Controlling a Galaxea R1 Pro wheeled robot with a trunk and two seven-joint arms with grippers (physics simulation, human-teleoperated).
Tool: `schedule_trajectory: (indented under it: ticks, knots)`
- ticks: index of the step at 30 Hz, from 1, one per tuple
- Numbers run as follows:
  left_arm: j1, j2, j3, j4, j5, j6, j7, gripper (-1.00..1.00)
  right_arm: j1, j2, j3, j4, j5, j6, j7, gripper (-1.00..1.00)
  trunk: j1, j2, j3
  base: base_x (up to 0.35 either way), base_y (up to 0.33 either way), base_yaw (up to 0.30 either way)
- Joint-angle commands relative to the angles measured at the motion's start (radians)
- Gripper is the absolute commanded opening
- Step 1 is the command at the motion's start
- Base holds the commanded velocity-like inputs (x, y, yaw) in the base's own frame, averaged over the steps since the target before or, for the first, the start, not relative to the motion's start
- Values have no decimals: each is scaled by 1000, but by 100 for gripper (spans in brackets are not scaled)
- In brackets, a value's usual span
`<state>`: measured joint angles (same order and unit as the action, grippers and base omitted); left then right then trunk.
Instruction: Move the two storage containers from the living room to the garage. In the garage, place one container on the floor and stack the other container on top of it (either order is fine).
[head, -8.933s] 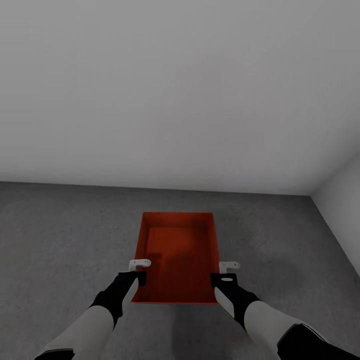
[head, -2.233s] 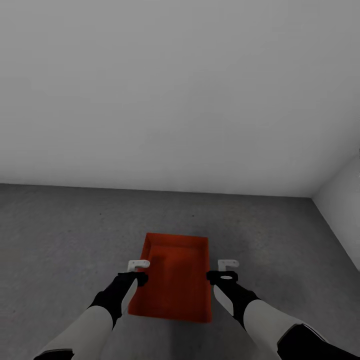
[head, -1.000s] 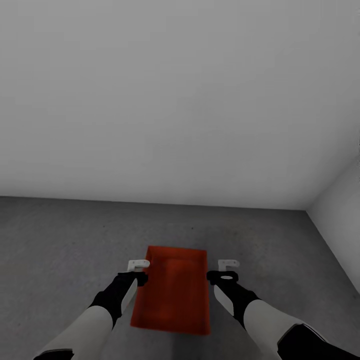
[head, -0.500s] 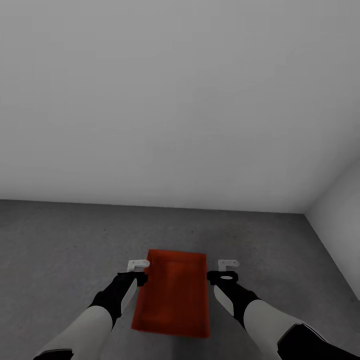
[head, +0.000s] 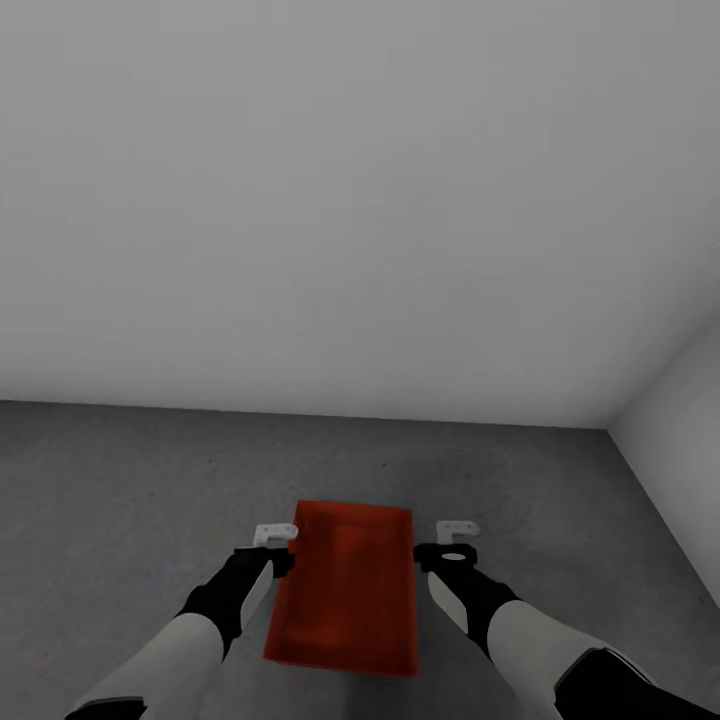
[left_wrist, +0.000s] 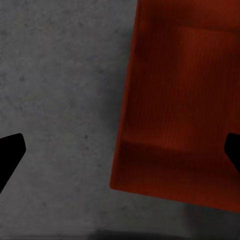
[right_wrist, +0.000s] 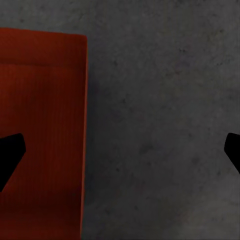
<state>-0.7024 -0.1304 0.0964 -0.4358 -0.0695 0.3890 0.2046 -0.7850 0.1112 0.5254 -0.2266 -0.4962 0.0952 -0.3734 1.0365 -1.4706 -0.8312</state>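
One storage container (head: 345, 590) lay on the garage floor (head: 120, 500), left hand (head: 277, 545) and right hand (head: 452, 541) spread, flanking it; judged placed, second container's retrieval next.

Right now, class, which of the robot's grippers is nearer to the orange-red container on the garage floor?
Left. The left gripper overlaps the container at its left edge in the head view, while the right gripper hangs just beyond its right edge, over bare floor. Both are open.
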Motion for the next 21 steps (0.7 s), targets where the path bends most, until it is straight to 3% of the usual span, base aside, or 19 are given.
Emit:
schedule_trajectory:
  ticks: [1,7,21]
  knots:
    - [0,-2,6,-2,-7,6,0,100,0,-1,8,-2,-4,8,-7,100,0,0,-1,0,0,0]
    - [0,1,9,0,-4,7,-4,100,0,1,8,-1,-4,8,-7,100,0,0,-1,-172,0,0]
    - [0,3,11,30,-6,5,-5,100,3,1,9,1,-6,8,-6,100,0,0,-1,-340,0,0]
